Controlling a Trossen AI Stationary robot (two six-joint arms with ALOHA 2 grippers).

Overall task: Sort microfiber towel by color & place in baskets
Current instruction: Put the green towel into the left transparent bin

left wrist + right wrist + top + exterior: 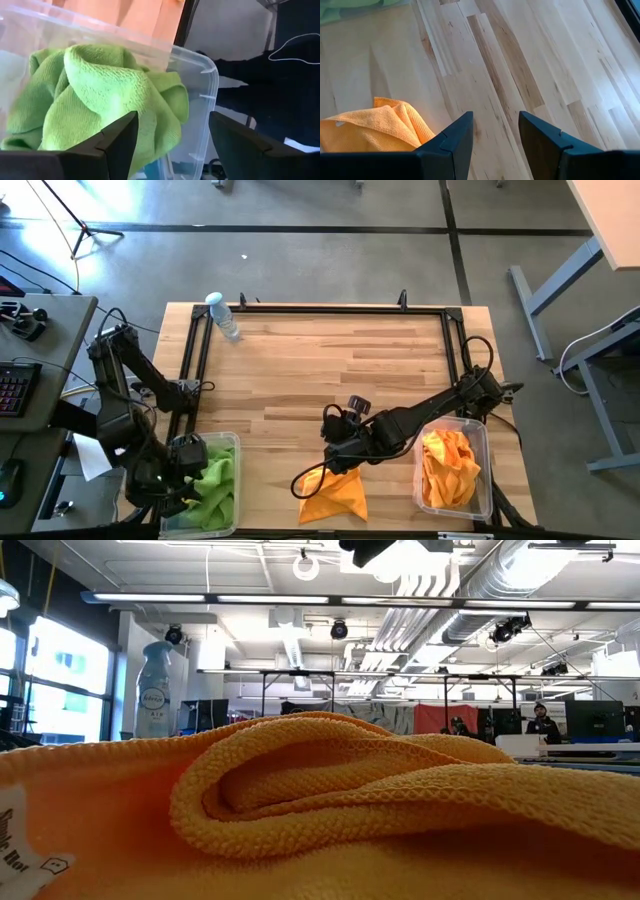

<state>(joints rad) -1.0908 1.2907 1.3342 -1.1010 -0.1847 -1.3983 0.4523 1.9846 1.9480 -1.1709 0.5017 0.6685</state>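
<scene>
**Green and orange towels in their bins, one orange towel loose on the desk**

The wooden desk [330,370] carries two clear plastic baskets at its near edge. The left basket [232,442] holds crumpled lime green towels [212,485] — in the left wrist view they are heaped against the bin's clear wall. The right basket [485,442] holds orange-yellow towels [447,468].

Between the two baskets, a loose orange towel [335,495] lies rumpled on the bare wood; it fills the low view as a thick fold.

The left gripper [185,470] hangs over the left basket, just above the green towels, its jaws spread wide and holding nothing. The right arm reaches from the right basket's side across the desk, and the right gripper [335,452] sits at the far edge of the loose orange towel. Its jaws stand partly apart with only bare wood between them, the towel just beside them.

A bottle [224,316] of air freshener stands near the desk's far left corner, well apart from everything else.
</scene>
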